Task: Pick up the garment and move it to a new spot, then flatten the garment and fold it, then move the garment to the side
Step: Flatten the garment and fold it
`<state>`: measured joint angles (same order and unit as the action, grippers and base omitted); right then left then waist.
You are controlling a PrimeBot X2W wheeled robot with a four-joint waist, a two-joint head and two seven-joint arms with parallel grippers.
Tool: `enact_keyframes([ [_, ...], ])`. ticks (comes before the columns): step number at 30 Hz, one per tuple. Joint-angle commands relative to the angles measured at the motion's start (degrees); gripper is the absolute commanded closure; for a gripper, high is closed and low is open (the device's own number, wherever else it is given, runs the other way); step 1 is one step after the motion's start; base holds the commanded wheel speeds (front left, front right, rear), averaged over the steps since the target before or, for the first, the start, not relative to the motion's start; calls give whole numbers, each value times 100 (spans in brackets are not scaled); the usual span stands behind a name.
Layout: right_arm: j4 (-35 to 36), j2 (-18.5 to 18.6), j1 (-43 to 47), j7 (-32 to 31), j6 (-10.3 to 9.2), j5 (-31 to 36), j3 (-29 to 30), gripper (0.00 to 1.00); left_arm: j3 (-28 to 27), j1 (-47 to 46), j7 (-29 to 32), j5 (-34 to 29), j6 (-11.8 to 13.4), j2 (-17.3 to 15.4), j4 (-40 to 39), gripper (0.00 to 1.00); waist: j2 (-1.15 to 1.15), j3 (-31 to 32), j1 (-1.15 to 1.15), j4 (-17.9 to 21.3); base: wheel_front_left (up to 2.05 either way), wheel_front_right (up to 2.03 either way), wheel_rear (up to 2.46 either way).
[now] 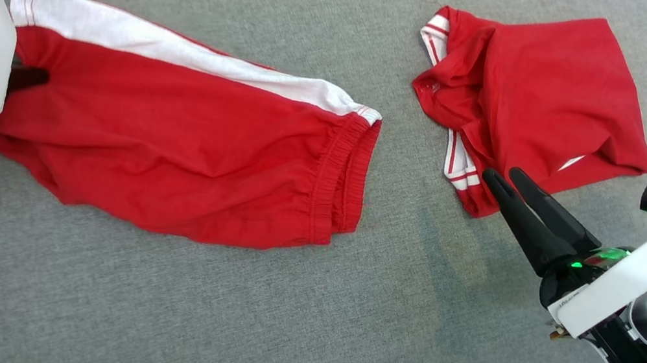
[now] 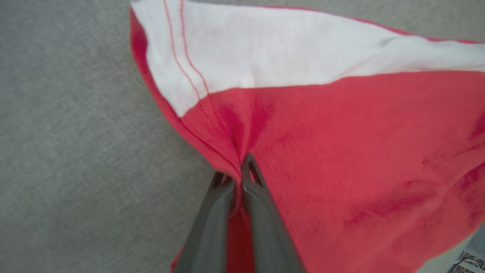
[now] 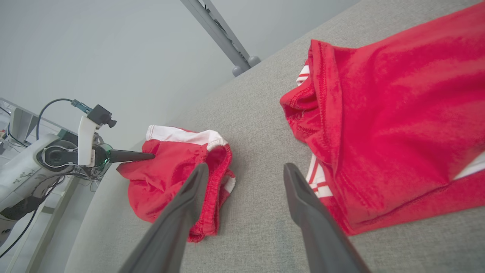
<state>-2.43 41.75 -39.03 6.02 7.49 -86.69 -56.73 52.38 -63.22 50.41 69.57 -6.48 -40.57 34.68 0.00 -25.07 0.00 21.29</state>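
**A:** What is everything lying on?

**B:** A grey woven surface that runs from the near edge to the far one.

**A:** What is nearest?

**B:** The right gripper, at the near right. Its two dark fingers are spread apart with nothing between them. The tips are at the near-left corner of a red shirt, but I cannot tell whether they touch the cloth.

**A:** And the garment?

**B:** The red shorts lie on the left half of the surface, mostly flat with some wrinkles. The elastic waistband points right, toward the middle. A white side panel runs along the far edge.

**A:** Is anything holding them?

**B:** Yes. The left gripper is at the far left end, clamped on the leg hem. A pinch of red fabric is bunched between its closed fingers.

**A:** What is farthest?

**B:** The shirt, at the far right. It is loosely folded, with white-striped trim showing on its left side. A strip of bare grey separates it from the shorts.
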Motion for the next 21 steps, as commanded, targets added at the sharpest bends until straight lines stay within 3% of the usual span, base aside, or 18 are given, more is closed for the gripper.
enact_keyframes([
  [1, -12, -7, 55, 14, 0, -18, -11, 0, -18, 101, -14, 43, 0, -50, 29, 100, 0, 177, 0, -117, 0, 0, 0],
  [11, -173, 55, 235, -142, 0, -119, -134, 0, 51, 860, 383, 540, 136, -174, -271, 100, 0, 1019, 0, -698, 0, 0, 0],
  [20, -218, 130, 408, -180, 0, -245, -162, 0, -25, 1732, 72, 852, 409, -360, -599, 100, 0, 1404, 0, -1025, 0, 0, 0],
  [21, -216, 131, 410, -194, 0, -248, -167, 0, -31, 1802, -12, 838, 437, -366, -590, 21, 0, 1429, 0, -1041, 0, 0, 0],
])
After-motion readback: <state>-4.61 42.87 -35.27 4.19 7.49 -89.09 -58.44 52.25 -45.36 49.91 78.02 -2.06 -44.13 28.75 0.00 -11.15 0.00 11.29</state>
